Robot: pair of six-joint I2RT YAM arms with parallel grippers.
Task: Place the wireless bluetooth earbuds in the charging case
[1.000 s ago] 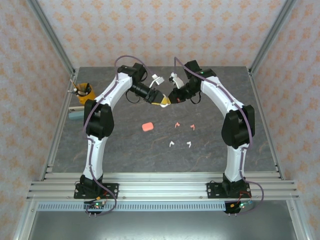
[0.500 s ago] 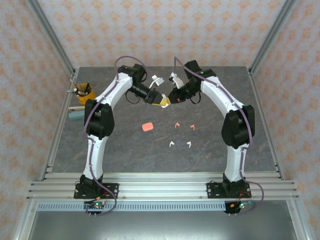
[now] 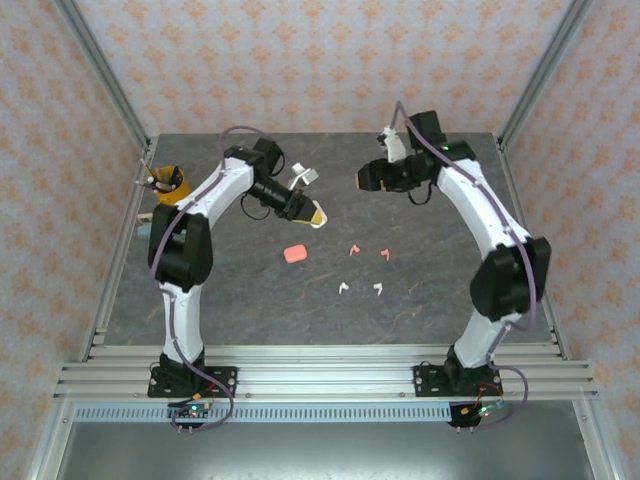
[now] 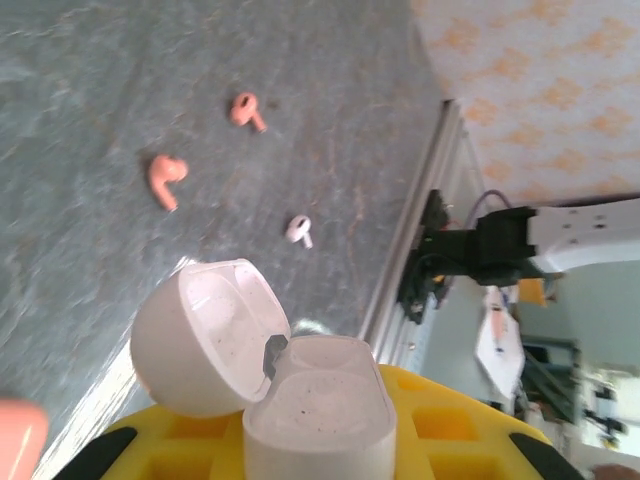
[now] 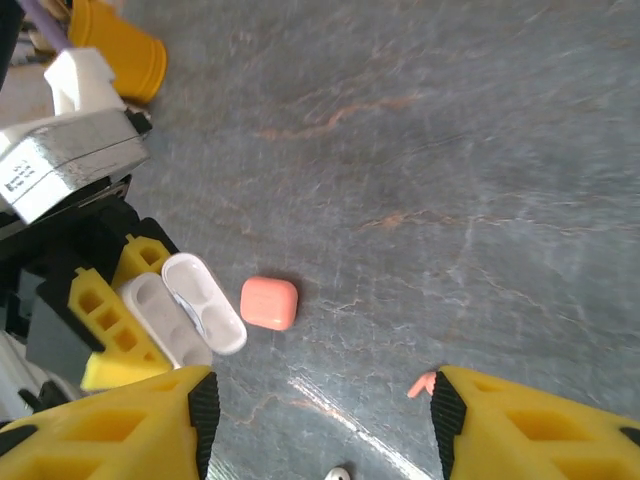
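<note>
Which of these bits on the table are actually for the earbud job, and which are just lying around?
For the job:
- open white charging case, held in the left gripper
- closed pink case on the table
- two white earbuds
- two coral-pink earbuds

Just lying about:
- yellow cup at the table's left edge

An orange-yellow cup with a few thin things standing in it sits at the table's left edge, well apart from the left pincer on its outer side (a pale flat thing just beside the cup is too hidden to name). The grey marbled table spreads beneath that pincer, and patterned wallpaper rises beyond it.
</note>
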